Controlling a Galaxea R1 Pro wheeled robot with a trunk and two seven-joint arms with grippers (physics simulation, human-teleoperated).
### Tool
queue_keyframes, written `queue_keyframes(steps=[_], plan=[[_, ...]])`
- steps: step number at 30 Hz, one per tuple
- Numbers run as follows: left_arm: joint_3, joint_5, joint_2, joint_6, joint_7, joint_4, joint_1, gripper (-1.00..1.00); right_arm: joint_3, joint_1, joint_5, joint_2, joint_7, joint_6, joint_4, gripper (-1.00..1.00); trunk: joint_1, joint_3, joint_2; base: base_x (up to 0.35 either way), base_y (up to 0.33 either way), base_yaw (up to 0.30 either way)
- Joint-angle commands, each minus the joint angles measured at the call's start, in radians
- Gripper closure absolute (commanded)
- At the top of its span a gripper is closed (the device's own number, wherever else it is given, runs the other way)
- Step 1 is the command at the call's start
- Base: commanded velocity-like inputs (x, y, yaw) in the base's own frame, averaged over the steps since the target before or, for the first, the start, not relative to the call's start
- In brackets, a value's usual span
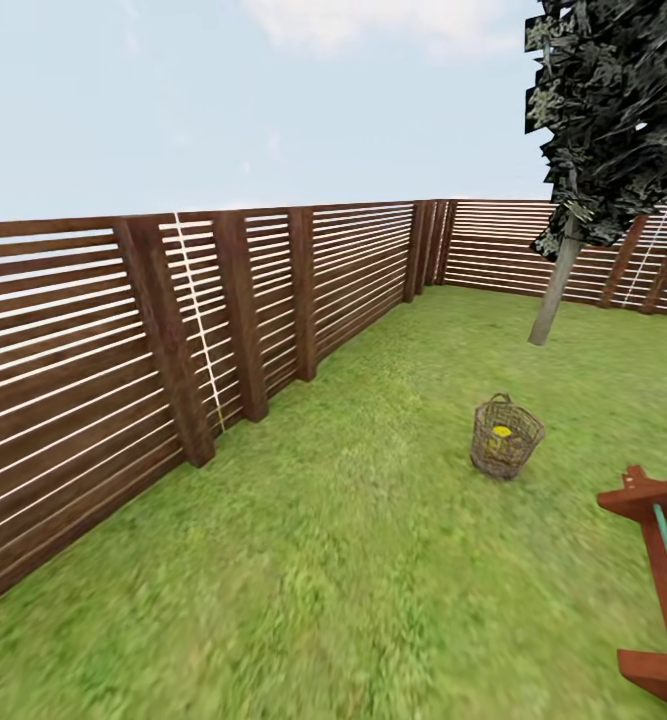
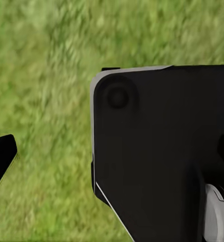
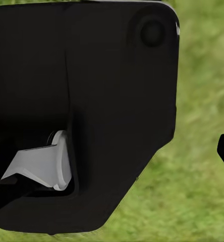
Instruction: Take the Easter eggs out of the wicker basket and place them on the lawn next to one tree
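Head view: wicker basket (image 1: 506,437) holding a yellow egg (image 1: 501,432) stands on open lawn (image 1: 353,520), well apart from fence (image 1: 173,330), tree (image 1: 573,250) beyond. Claw states cannot be told.

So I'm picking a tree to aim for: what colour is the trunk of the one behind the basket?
Pale grey-beige trunk, under dark foliage; clearest in the head view.

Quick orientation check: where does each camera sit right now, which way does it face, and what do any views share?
Head: on the robot's head, facing across the lawn to the wicker basket, tree and fence; no arm visible.
Left wrist: near the left gripper, facing down at grass beside a black part of that gripper.
Right wrist: likewise, black gripper part over grass.
Shared: all see lawn.
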Motion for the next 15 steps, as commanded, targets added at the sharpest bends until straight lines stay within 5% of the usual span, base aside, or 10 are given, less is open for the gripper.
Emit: queue_keyframes(steps=[1,6,15], plan=[[-0.001,-0.001,0.0,-0.003,0.001,0.0,0.0,-1.0,-0.003,0.0,-0.001,0.0,-0.001,-0.002,-0.002,-1.0,0.001,-0.002,-0.002,0.308,0.096,-0.041],[-0.001,-0.001,0.0,-0.003,0.001,0.0,-0.001,-1.0,-0.003,0.0,-0.001,0.0,-0.001,-0.002,-0.002,-1.0,0.001,-0.002,-0.002,0.308,0.097,-0.105],[-0.001,-0.001,0.0,-0.003,0.001,0.0,0.0,-1.0,-0.004,0.0,-0.001,0.0,0.0,-0.003,-0.002,-1.0,0.001,-0.002,-0.002,0.308,0.104,-0.248]])
